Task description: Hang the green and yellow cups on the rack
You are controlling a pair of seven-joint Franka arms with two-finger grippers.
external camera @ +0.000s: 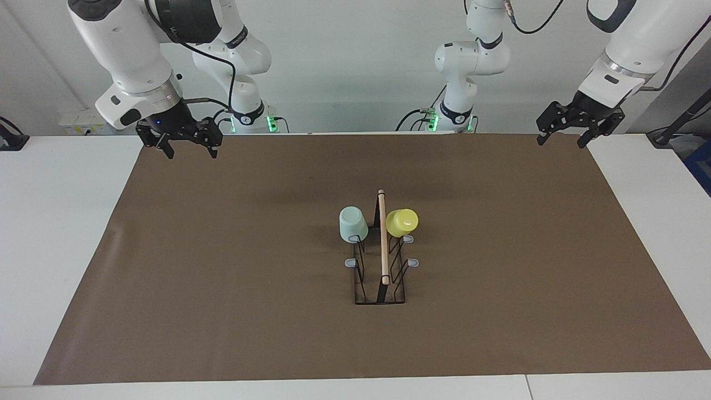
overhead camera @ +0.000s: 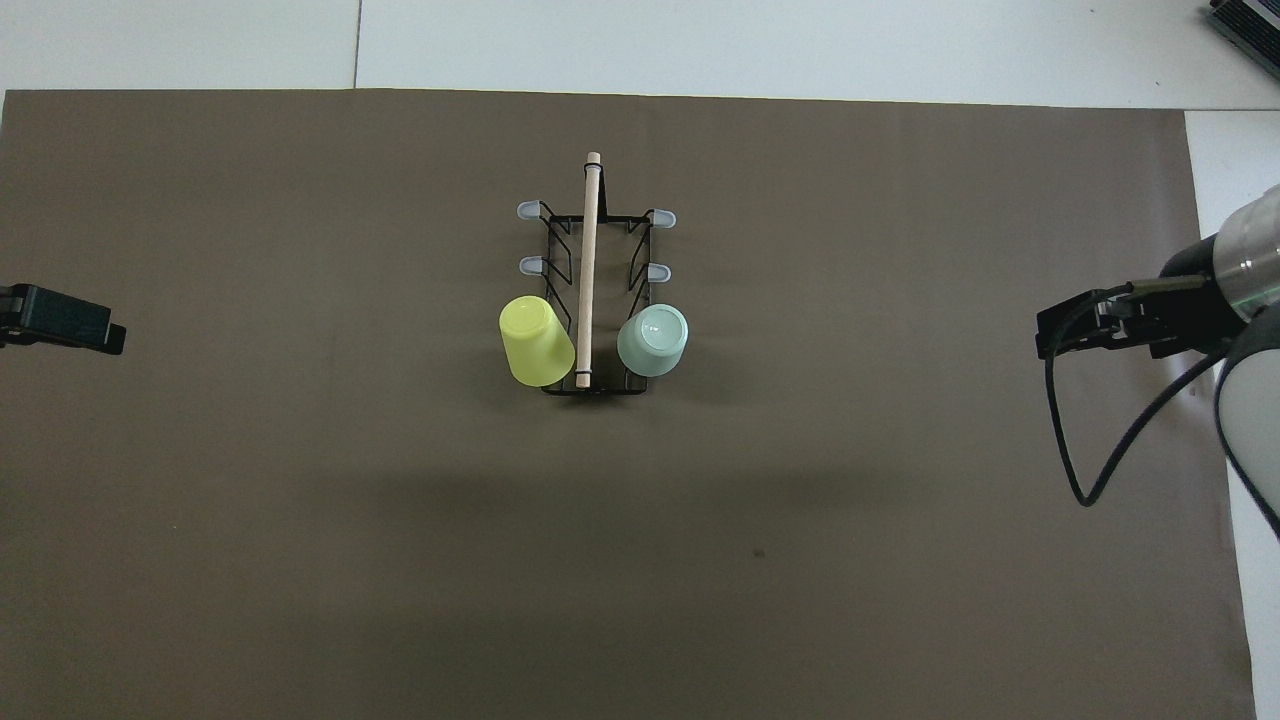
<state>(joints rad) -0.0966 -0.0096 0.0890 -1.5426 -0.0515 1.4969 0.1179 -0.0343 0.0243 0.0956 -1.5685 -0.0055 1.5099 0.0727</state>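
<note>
Here, green cup (external camera: 353,223) and yellow cup (external camera: 401,221) hung on rack (external camera: 382,266), both tools' fingers apart.

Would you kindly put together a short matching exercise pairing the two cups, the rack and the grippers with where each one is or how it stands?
Things:
1. green cup
2. yellow cup
3. rack
4. left gripper
5. right gripper

Places or states:
A. open and empty, over the mat's side at the left arm's end
B. stands mid-mat, wooden handle on top
C. upside down on a peg on the rack's side toward the right arm
D. open and empty, over the mat's side at the right arm's end
E. tilted on a peg on the rack's side toward the left arm

Pairs: 1-C, 2-E, 3-B, 4-A, 5-D
</note>
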